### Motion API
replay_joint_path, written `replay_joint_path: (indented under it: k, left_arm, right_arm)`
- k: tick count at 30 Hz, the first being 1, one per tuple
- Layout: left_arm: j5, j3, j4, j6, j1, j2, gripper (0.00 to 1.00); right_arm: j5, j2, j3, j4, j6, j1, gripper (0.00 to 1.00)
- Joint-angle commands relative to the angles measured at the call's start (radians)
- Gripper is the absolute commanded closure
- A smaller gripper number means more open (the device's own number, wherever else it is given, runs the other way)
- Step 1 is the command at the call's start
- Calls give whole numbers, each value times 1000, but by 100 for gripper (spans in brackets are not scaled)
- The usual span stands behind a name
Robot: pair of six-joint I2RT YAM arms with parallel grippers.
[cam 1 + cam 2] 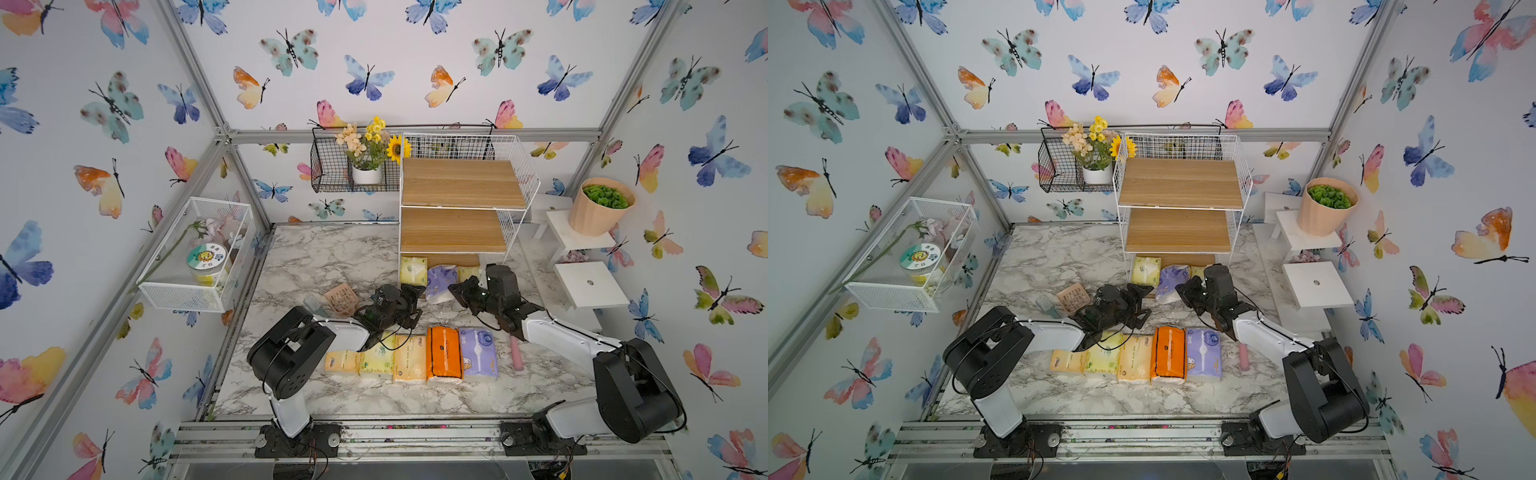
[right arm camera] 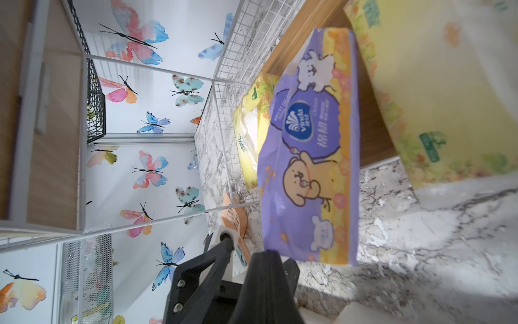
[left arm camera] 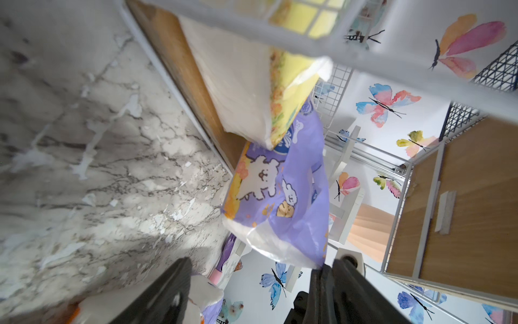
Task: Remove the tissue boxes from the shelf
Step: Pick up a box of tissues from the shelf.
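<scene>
Your right gripper (image 2: 265,256) was pinched shut on only the thin end flap of the lavender pack (image 2: 308,157), which leaned half out of the bottom tier of the shelf (image 1: 457,232), so a sharp pull could have slipped or torn that film.

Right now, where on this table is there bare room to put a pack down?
Bare table lies between the wall basket and the shelf; a bare strip runs in front of the row of packs. The shelf's two upper boards are bare. Crowded: the bottom tier, around the lavender pack.
</scene>
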Motion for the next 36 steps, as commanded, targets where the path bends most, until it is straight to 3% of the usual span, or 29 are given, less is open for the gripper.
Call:
replay_joint_path:
  k: [1, 21, 25, 36]
  left_arm:
    - [-45, 4, 68, -43, -8, 29, 15]
    - [-54, 56, 246, -202, -42, 106, 14]
    - [-58, 64, 267, -213, -46, 108, 24]
    - [-66, 51, 273, -196, -65, 78, 67]
  right_arm:
    - [-72, -20, 8, 39, 3, -14, 97]
    - [-228, -81, 72, -50, 25, -22, 97]
    - [-237, -108, 67, -92, 11, -22, 97]
    - [-227, -163, 48, -156, -20, -21, 97]
